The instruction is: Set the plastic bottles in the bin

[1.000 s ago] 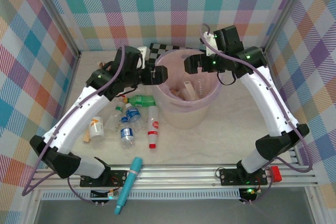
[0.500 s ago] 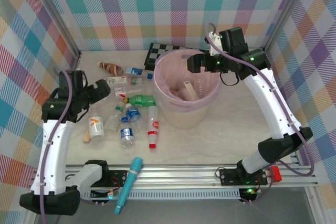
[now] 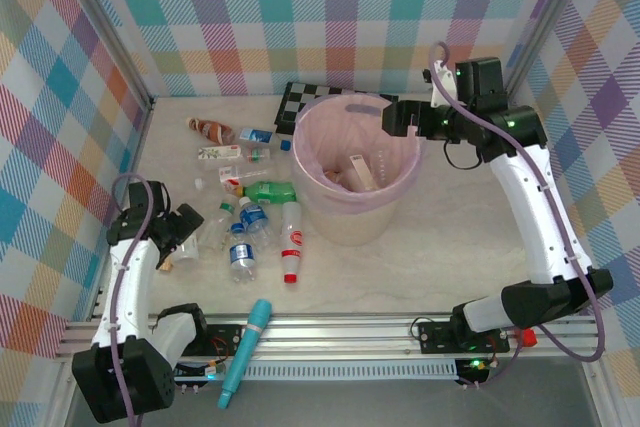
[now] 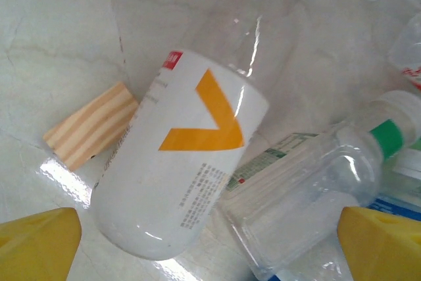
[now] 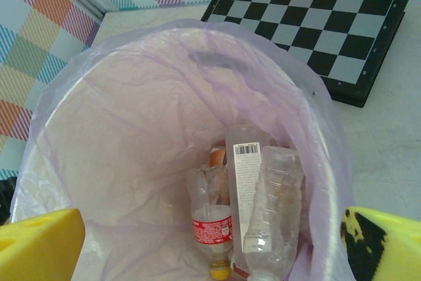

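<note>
Left wrist view: the left gripper point(image 4: 210, 245) stands wide open and empty, its yellow fingertips point(image 4: 36, 241) either side of a white-labelled bottle point(image 4: 187, 176) lying just ahead. A clear green-banded bottle point(image 4: 316, 192) lies beside that toward the right finger, a wooden block point(image 4: 92, 125) toward the left. Right wrist view: the right gripper point(image 5: 212, 241), also spread wide with nothing held, hangs over the pink-lined bin point(image 5: 118, 116), where a red-labelled bottle point(image 5: 212, 225) and a clear bottle point(image 5: 276, 208) lie beneath it; a checkerboard point(image 5: 322, 24) lies beyond.
</note>
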Controlling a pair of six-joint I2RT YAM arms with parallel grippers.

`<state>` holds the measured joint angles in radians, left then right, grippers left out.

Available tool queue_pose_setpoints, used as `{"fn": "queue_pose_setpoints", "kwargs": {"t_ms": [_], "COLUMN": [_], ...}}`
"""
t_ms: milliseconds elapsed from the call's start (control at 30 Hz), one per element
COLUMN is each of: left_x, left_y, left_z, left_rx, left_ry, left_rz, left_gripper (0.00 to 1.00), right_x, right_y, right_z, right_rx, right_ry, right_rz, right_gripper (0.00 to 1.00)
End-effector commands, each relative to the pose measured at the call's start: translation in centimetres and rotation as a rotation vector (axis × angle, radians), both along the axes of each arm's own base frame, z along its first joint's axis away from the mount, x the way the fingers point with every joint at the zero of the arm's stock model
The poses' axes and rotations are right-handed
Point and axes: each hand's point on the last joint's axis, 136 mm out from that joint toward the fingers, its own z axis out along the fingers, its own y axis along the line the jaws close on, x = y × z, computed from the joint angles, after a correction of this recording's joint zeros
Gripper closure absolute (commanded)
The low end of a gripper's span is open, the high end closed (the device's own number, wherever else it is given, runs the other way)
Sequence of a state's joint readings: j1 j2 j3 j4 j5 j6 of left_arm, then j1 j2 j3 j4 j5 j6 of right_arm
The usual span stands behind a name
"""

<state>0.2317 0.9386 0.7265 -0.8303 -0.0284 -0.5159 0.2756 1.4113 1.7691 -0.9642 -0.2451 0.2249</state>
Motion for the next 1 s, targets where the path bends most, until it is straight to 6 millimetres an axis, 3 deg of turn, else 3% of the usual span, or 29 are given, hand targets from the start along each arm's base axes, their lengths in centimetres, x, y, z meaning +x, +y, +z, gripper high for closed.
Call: {"fn": "queue_pose_setpoints", "kwargs": {"t_ms": [0, 167, 333, 967], "left_x": [-0.1, -0.3, 0.1, 1.8], "left_y": [0.6, 0.8, 0.8, 1.0], "left_z": [-0.7, -2.8, -4.4, -7.3], "left_rx": [0.006, 0.01, 0.006, -0.012], "left_ry": [-0.032, 0.01, 0.059, 0.119], "left_rz": [0.063, 0.064, 0.04, 0.01], "left_gripper": [0.02, 0.07, 0.06, 0.08], "right_x": [-0.3, -0.3, -0.3, 0.1], "right_y": [0.0, -0.4, -0.6, -1.2], "right_z": [0.4, -0.1, -0.4, -1.2], "right_rx": [0.03, 0.028, 0.023, 0.011], "right_ry": [-0.01, 0.001, 0.007, 0.027], "right_rz": [0.009, 0.002, -0.004, -0.027], "right_gripper": [0.01, 0.0, 0.01, 0.0]}}
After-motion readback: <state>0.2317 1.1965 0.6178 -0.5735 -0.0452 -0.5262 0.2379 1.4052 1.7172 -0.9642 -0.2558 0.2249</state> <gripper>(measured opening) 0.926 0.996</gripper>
